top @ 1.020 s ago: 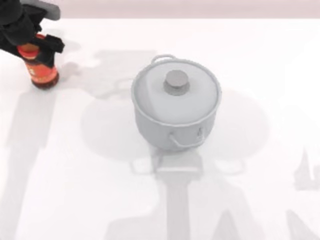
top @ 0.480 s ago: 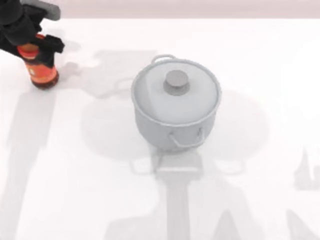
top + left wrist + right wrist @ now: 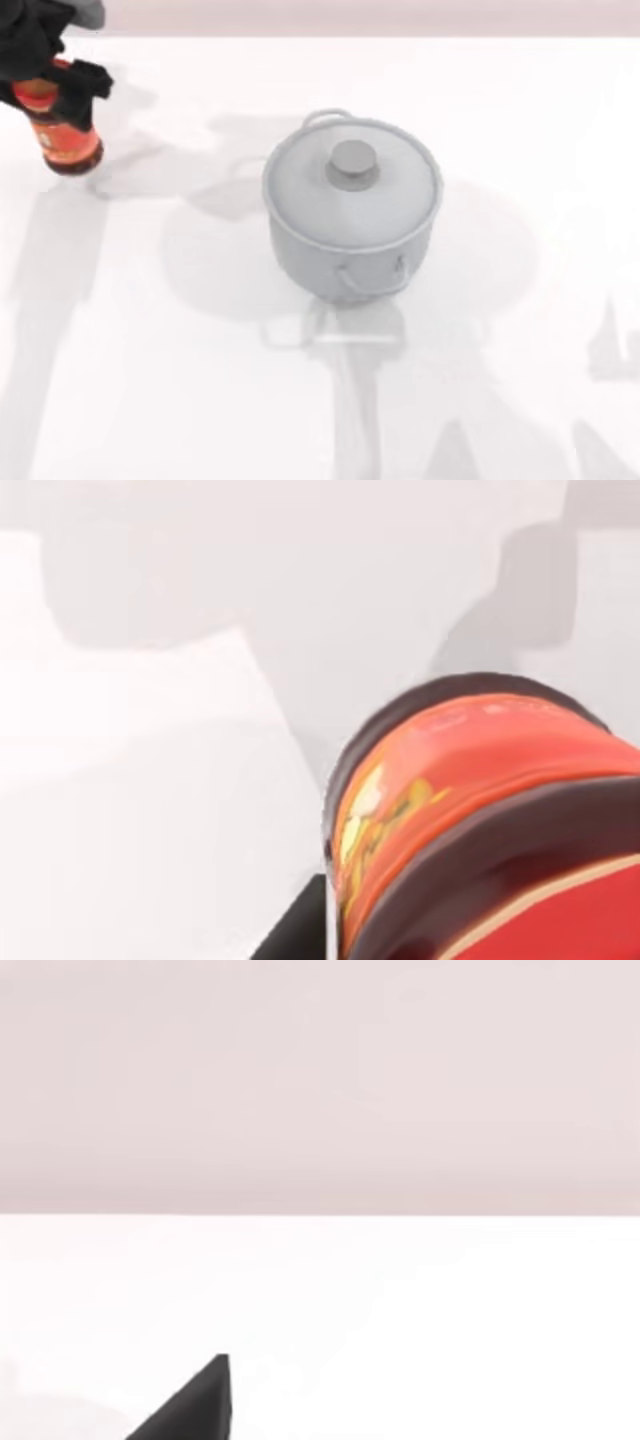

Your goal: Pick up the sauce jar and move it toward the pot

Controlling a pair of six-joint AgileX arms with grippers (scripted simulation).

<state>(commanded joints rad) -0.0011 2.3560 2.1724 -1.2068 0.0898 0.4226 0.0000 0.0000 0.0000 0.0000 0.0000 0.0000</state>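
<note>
The sauce jar (image 3: 62,128) is gripped near its orange-red lid by the left pincer (image 3: 50,78) at the far left corner of the white worktop (image 3: 180,380). The pincer's black fingers (image 3: 88,80) are clamped on either side of the jar's neck, so the pincer is clenched on the jar. The jar is seen tilted, its lid leaning toward the worktop's left edge and its dark base pointing toward the centre. Whether the base touches the surface cannot be told from above.

In the left wrist view, the jar (image 3: 490,820) fills the lower right of the frame close up, with its red-orange label and dark contents shown against the pale worktop (image 3: 150,810).

The pot (image 3: 352,215) is placed near the centre of the worktop, well apart from the jar, to its right. Its domed lid is closed and topped by a round grey knob (image 3: 353,163); one loop handle is turned toward the far edge, the other toward the near edge.

The right arm is kept out of the top view; only a dark sliver (image 3: 190,1405) is caught by its wrist camera, and the state of its pincer cannot be told.
</note>
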